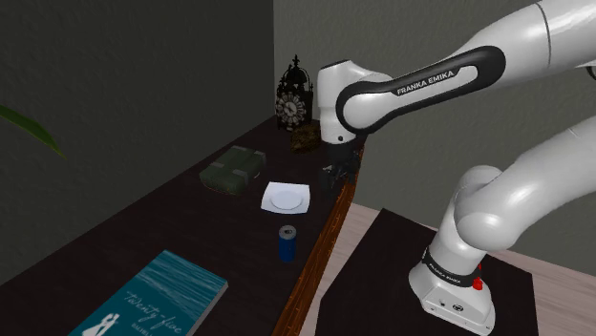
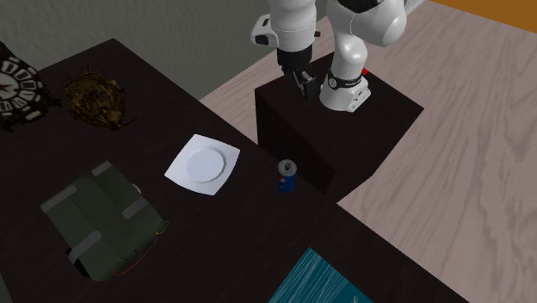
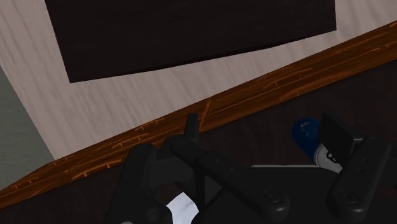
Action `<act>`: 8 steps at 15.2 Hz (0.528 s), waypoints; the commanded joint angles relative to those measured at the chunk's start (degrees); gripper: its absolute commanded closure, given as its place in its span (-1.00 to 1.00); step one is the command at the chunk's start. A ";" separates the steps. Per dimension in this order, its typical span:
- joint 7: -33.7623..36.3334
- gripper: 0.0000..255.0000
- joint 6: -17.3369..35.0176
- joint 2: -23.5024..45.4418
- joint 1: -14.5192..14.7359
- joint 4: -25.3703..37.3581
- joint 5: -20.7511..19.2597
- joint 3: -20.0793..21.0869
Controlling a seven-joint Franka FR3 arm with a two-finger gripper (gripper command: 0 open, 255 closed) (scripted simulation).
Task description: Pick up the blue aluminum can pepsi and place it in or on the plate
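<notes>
In the shoulder view the hand (image 1: 339, 173) hangs low over the near edge of the dark tabletop (image 1: 143, 239), pointing down, with the white arm (image 1: 420, 81) bending back towards the stand (image 1: 497, 286). The white square plate (image 1: 287, 199) lies just beside the hand, further in on the tabletop. The blue Pepsi can (image 1: 287, 242) stands upright nearer the camera than the plate, close to the same edge. A green case (image 1: 232, 169) sits beyond the plate, an ornate clock (image 1: 293, 99) and a brown clump (image 1: 306, 139) are behind the hand by the wall, and a teal book (image 1: 153, 301) lies far past the can.

In the second exterior view the hand (image 2: 305, 84) is over the corner where the stand (image 2: 344, 138) meets the tabletop (image 2: 241, 241). The can (image 2: 287, 176) stands below it at the edge, untouched, and the plate (image 2: 204, 163) lies next to the can, further from the hand. The case (image 2: 103, 219), the clump (image 2: 96, 99), the clock (image 2: 17, 90) and the book (image 2: 323, 280) lie beyond.

In the wrist view the hand (image 3: 262, 130) is spread, its black fingers (image 3: 353, 178) wide apart with nothing between them. The can (image 3: 305, 132) peeks out beside one finger, and a sliver of the plate (image 3: 181, 207) shows by the other. The tabletop's (image 3: 369, 95) wooden edge, the pale floor (image 3: 127, 95) and the stand (image 3: 191, 32) lie ahead.
</notes>
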 commanded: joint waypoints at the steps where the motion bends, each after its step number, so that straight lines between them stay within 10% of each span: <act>1: 2.06 -1.00 4.48 3.72 0.39 0.20 1.14 1.34; 8: 9.50 -1.00 18.50 17.74 1.53 3.15 3.10 5.83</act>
